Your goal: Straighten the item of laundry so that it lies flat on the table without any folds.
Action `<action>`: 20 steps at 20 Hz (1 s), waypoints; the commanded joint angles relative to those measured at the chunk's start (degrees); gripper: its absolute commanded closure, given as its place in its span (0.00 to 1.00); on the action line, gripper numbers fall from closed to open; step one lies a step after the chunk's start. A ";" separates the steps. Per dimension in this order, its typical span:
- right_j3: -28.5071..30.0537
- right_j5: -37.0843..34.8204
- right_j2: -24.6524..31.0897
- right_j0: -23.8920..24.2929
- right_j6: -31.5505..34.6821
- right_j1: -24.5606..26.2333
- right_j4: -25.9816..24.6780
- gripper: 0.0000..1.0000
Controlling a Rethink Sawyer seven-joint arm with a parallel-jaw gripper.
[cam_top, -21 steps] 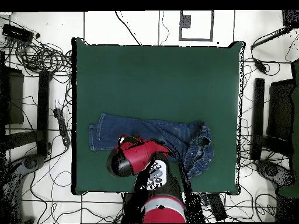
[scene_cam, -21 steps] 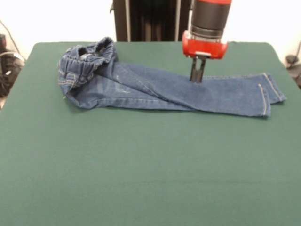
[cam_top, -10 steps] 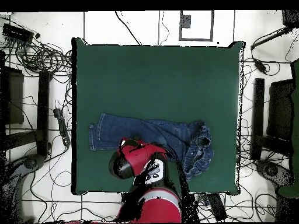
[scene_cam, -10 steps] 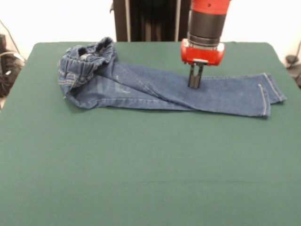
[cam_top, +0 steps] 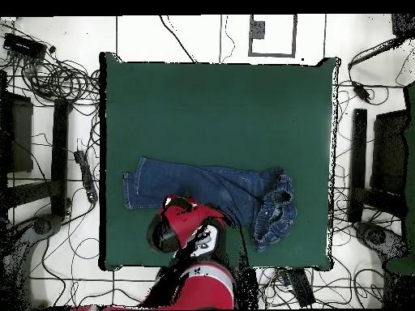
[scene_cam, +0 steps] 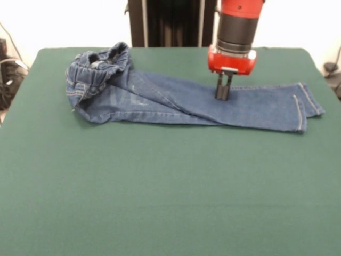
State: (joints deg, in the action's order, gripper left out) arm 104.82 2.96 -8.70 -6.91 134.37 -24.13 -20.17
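The item of laundry, a small pair of blue jeans [scene_cam: 160,98], lies across the far part of the green table [scene_cam: 160,186]. Its legs stretch flat to the right, one lying partly over the other. The waistband [scene_cam: 96,69] is bunched and folded up at the left end. My gripper [scene_cam: 222,97] points straight down with its tips at the fabric of the upper leg, around mid-length. In the overhead view the jeans [cam_top: 203,182] lie near the table's lower edge, and my red wrist [cam_top: 182,227] hides the gripper.
Cables [cam_top: 57,81] and equipment surround the table [cam_top: 219,105] on the floor. A dark stand [scene_cam: 165,21] rises behind the far edge.
The gripper came down onto the jeans leg and shifted slightly to the right in the front view. The jeans have not visibly moved.
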 commanded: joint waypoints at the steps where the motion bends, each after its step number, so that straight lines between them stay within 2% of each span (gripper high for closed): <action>1: 3.86 3.04 1.73 -7.07 13.33 3.40 8.24 1.00; 9: 6.11 4.57 5.07 -10.89 16.62 3.90 17.89 1.00; 20: 7.71 4.52 6.55 -13.07 15.67 3.17 26.03 1.00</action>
State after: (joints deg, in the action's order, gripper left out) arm 109.17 5.99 -12.07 -15.73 134.37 -22.92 -0.07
